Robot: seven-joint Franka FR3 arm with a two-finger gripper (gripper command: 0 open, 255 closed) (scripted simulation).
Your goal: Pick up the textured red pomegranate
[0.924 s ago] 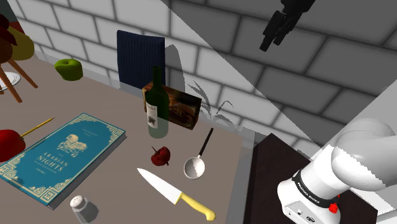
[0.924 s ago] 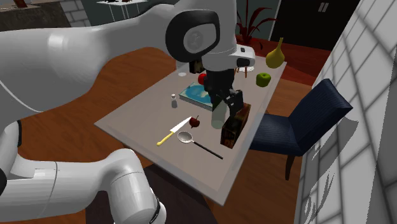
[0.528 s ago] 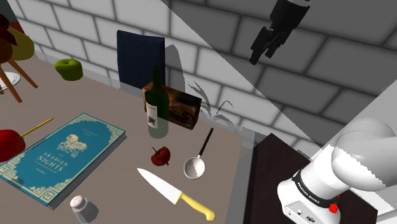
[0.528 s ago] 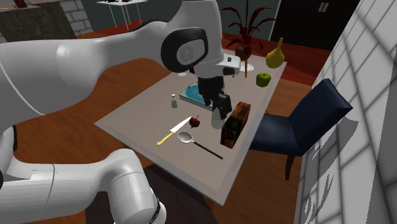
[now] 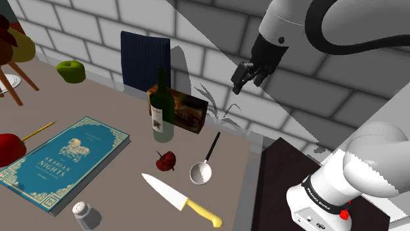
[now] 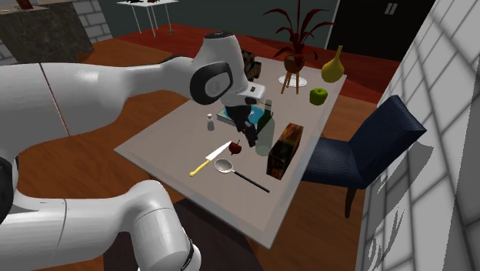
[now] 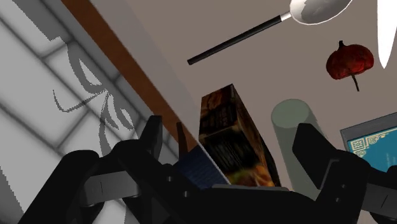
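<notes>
pomegranate (image 5: 166, 161): small, dark red, on the table (image 5: 121, 190)
where: between knife (image 5: 181, 200) and bottle (image 5: 162, 108), just beside the ladle (image 5: 201, 172)
claw: gripper (image 5: 240, 81) high above, fingers apart, holding nothing
feel: probably light, hard, may roll
grab: its round middle, not the stem

Dark red pomegranate (image 5: 166, 161), teal book (image 5: 66, 161) with gold-patterned border, yellow-handled knife (image 5: 182, 200), green bottle (image 5: 162, 115), navy chair (image 5: 144, 60).
</notes>
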